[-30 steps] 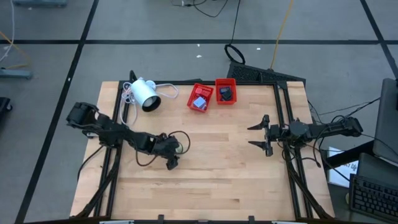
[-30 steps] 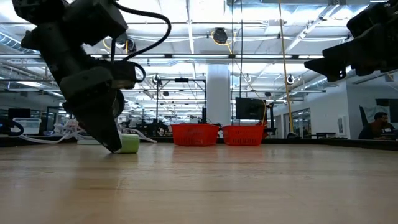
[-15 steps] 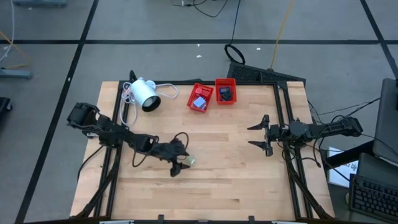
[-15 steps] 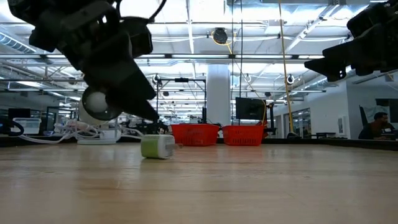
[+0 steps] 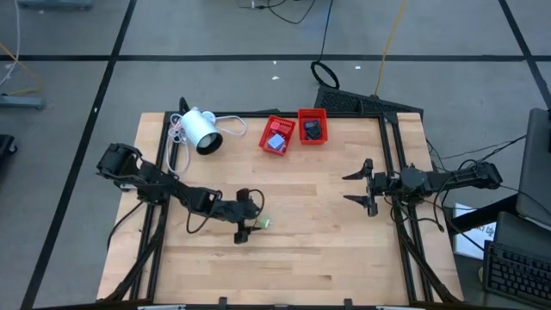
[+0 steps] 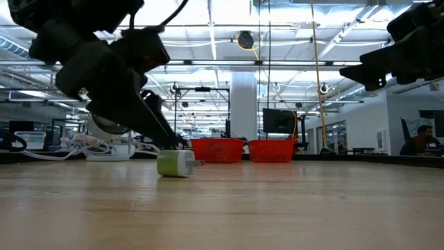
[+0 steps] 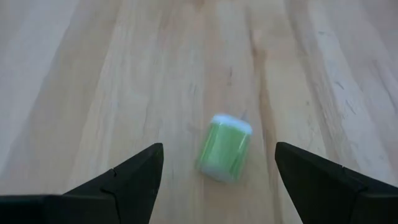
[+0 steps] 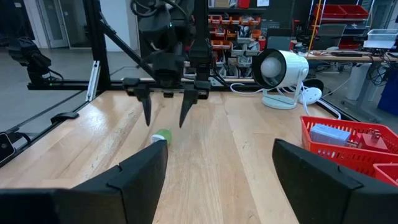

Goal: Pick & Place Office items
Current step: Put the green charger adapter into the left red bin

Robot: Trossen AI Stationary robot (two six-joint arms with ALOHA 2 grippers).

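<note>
Near the middle of the table (image 5: 327, 207), a bit toward the left arm's side, a little green block (image 5: 258, 223) with white ends lies on its side on the bare wood. The left hand (image 5: 244, 227) hangs low right next to it, fingers spread wide and holding nothing; in its wrist view the block (image 7: 224, 147) sits between the two fingertips but out ahead of them, not touching either. The right hand (image 5: 362, 187) waits well off on the other side, also wide open and empty.

If you ask me, the trick here is to push forward until the block is properly between the fingers, drop close to the wood, then squeeze across the flat sides so it doesn't roll or squirt out. Both red trays (image 5: 278, 135) sit at the far edge, beside the white lamp thing (image 5: 201, 130), so there's a fair carry after.
</note>
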